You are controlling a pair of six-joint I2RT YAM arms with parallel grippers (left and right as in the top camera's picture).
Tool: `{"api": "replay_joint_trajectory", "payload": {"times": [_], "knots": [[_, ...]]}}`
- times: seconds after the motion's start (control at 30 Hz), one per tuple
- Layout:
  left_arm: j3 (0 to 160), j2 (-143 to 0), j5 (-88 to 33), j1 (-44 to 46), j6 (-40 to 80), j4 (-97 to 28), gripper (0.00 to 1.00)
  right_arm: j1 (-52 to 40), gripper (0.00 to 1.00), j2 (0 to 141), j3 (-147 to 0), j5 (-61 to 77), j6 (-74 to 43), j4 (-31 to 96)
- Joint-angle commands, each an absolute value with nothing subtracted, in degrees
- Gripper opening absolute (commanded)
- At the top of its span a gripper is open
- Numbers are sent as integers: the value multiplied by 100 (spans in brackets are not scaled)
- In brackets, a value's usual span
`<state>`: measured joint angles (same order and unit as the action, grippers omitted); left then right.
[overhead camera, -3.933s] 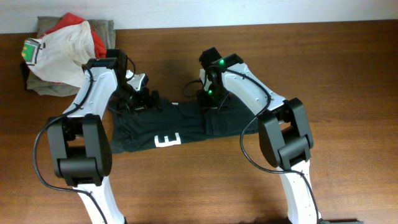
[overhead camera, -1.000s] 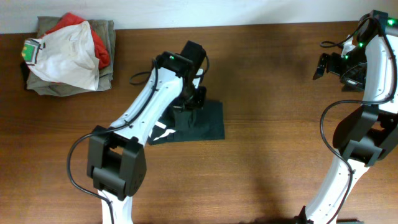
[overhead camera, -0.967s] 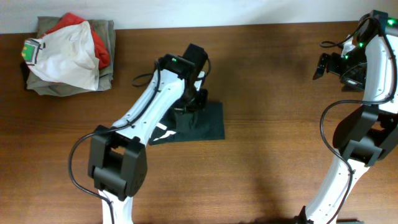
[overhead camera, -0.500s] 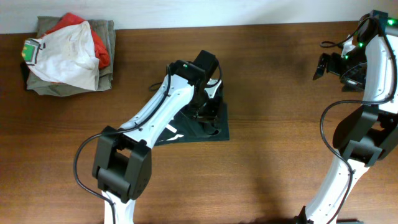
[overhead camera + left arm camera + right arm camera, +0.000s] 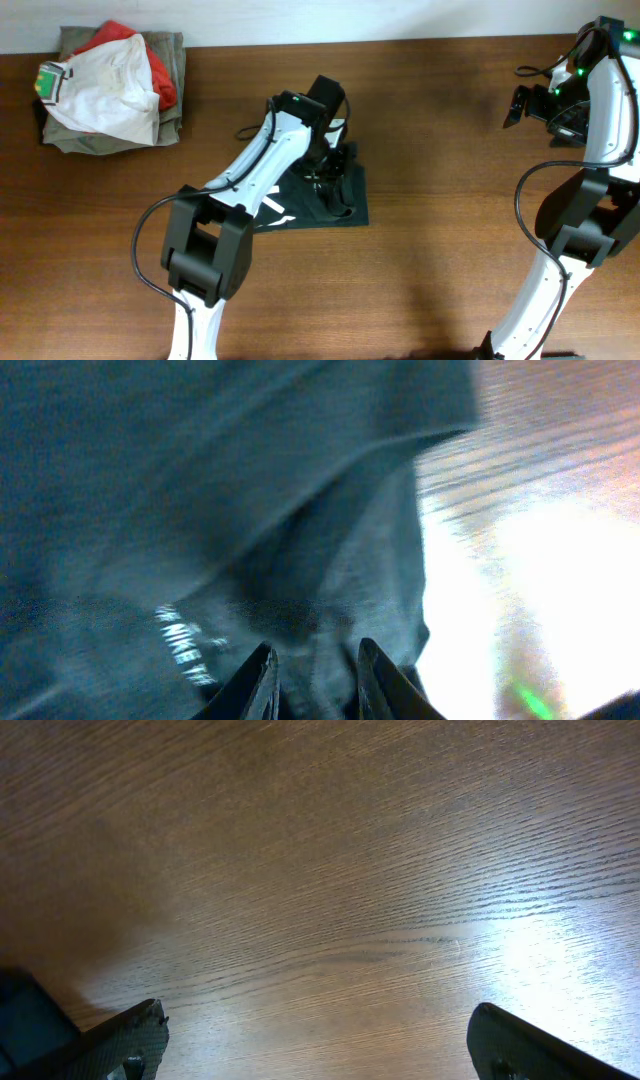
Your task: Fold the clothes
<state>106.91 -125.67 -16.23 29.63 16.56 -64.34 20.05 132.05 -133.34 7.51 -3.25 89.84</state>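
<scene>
The black shirt (image 5: 352, 206) lies folded into a small dark patch at the table's middle, white lettering (image 5: 271, 209) showing at its left edge. My left gripper (image 5: 334, 176) hangs low over the shirt's upper right part. In the left wrist view its jaws (image 5: 315, 652) stand a little apart, with dark fabric (image 5: 250, 510) and small white print just beyond the tips; nothing looks pinched between them. My right gripper (image 5: 519, 103) is far off at the table's right rear, wide open (image 5: 320, 1020) over bare wood.
A pile of folded garments (image 5: 110, 85), white with a green tag on top of red and olive-grey ones, sits at the back left corner. The brown wooden table (image 5: 460, 250) ends at the wall behind.
The left gripper moved right across the shirt, pulling its right edge slightly right, and its jaws closed partway from wide open. The right arm moved far to the right rear, rose and opened its gripper.
</scene>
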Motion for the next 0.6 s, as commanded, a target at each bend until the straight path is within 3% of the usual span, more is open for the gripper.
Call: {"api": "replay_joint_trajectory", "payload": {"times": [0.0,0.17,0.27,0.33,0.43,0.5,0.57], "knots": [[10663,-12656,-1844,3277,1708,-6163,27,1990,99,13128,-13404,701,-366,8997],[10025,-12676,-2283,3664,1557,-5380,26,1990,99,13128,-13404,701,-366,8997],[10171,-12604,-2174,3885,1249,-5714,10,1990,99,13128,-13404,701,-366,8997],[10704,-12248,-2012,3885,742,-6099,9,1990,99,13128,-13404,701,-366,8997],[11148,-11616,-864,3693,1057,-6724,27,1990,99,13128,-13404,701,-368,8997],[11128,-11587,-412,3194,1636,-7424,30,1990,99,13128,-13404,701,-368,8995],[10715,-11712,-851,2982,1710,-7614,30,1990,99,13128,-13404,701,-366,8997]]}}
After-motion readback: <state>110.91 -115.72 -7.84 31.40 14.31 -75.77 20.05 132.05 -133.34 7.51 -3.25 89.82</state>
